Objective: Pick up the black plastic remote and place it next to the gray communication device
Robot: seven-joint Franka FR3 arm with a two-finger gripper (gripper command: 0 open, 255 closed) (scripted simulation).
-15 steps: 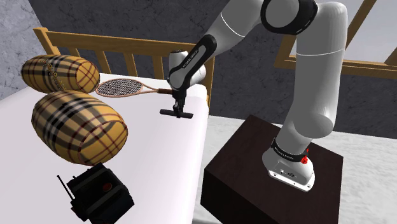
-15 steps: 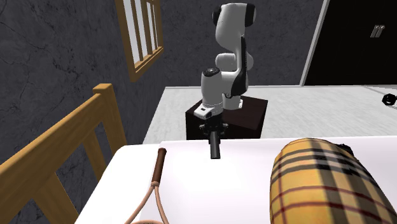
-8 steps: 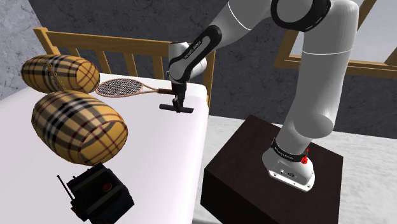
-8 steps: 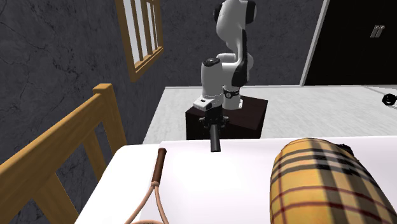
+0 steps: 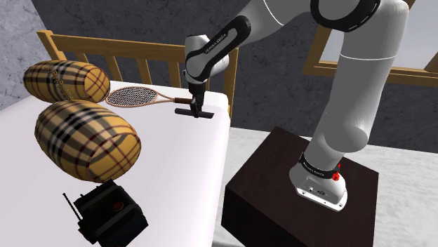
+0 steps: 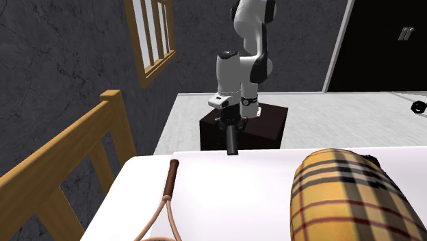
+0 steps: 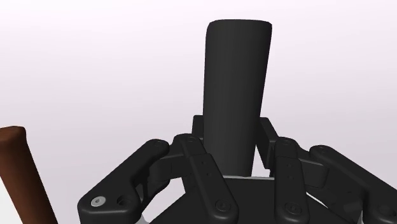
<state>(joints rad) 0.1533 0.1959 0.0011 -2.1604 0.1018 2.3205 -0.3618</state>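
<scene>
Dark grey walls point(image 6: 61, 61), wooden window point(image 6: 152, 37), white bed point(image 5: 182, 175), pale floor point(image 6: 342, 113)

Bedroom: white bed point(image 5: 189, 165), plaid bolsters point(image 5: 88, 140)

I see flat, even light; the bed point(image 7: 95, 63) beneath the claw point(image 7: 233, 143) glares white, nearly shadowless; walls point(image 5: 140, 24) beyond look dim.

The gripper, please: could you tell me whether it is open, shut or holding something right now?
Gripper: shut, holding the black remote.
</scene>
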